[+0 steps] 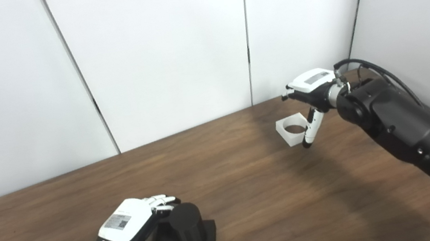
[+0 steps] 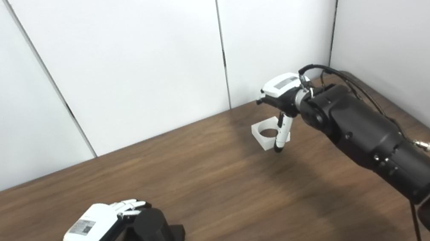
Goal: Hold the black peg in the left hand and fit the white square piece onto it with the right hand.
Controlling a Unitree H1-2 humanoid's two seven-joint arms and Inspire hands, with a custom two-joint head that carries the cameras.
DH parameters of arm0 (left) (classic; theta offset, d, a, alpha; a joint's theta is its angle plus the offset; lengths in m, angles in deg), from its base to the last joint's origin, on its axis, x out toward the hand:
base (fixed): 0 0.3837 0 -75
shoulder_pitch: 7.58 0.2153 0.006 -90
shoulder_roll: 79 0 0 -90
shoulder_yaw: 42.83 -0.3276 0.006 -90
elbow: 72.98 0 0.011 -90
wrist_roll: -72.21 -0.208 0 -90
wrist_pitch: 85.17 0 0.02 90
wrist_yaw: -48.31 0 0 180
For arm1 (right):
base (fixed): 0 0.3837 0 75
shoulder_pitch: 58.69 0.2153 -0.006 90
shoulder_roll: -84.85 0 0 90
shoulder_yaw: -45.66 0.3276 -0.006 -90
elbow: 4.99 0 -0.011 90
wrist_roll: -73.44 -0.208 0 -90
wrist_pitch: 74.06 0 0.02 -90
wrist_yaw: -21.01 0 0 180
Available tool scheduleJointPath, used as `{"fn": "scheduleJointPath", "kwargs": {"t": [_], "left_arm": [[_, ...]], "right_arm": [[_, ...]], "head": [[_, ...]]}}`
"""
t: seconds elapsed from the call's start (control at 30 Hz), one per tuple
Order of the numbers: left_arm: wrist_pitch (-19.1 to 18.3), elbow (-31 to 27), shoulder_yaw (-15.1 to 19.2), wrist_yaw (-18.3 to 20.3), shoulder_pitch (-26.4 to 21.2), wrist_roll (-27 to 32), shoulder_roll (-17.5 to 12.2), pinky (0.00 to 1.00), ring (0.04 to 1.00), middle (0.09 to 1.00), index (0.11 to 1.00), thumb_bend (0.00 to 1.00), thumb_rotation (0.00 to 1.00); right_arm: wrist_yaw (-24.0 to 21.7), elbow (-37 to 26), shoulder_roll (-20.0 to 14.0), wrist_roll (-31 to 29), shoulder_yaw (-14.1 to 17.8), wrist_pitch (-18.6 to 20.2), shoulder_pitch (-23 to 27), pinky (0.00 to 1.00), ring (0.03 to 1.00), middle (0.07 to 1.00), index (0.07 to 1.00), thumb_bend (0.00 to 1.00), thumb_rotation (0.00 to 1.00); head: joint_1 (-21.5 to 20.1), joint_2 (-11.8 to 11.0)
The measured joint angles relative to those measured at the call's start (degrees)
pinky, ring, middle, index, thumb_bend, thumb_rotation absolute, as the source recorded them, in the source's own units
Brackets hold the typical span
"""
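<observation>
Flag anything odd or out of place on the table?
Nothing stands out. The black peg stands upright on its base with the left hand wrapped around it. The white square piece sits at the far side of the table, the right hand at it. Nothing spilled or damaged.

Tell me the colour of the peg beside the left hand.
The peg is black, base included; the left eye view shows it best.
</observation>
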Motion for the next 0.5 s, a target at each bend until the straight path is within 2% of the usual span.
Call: {"fn": "scheduleJointPath", "kwargs": {"t": [0.13,0.3,0.5], "left_arm": [[0.22,0.00,0.08,-0.01,0.07,0.00,-0.03,0.79,0.861,0.850,0.490,0.52,0.06],[0.33,-0.14,0.37,-0.01,0.34,0.00,-0.06,0.79,0.861,0.856,0.490,0.52,0.06],[0.39,-0.94,0.91,-0.02,1.25,0.02,-0.27,0.78,0.855,0.852,0.490,0.52,0.06]], "right_arm": [[0.53,2.68,0.02,1.30,-1.06,0.02,0.15,0.91,0.967,0.971,0.892,1.00,0.30],[4.41,6.50,0.23,2.29,-1.92,-0.09,0.23,0.88,0.936,0.939,0.858,0.95,0.22],[9.72,11.69,1.19,1.74,-2.28,-0.47,0.24,0.86,0.914,0.920,0.842,0.94,0.20]], "head": [[-0.09,0.09],[0.26,0.35],[0.44,0.53]]}}
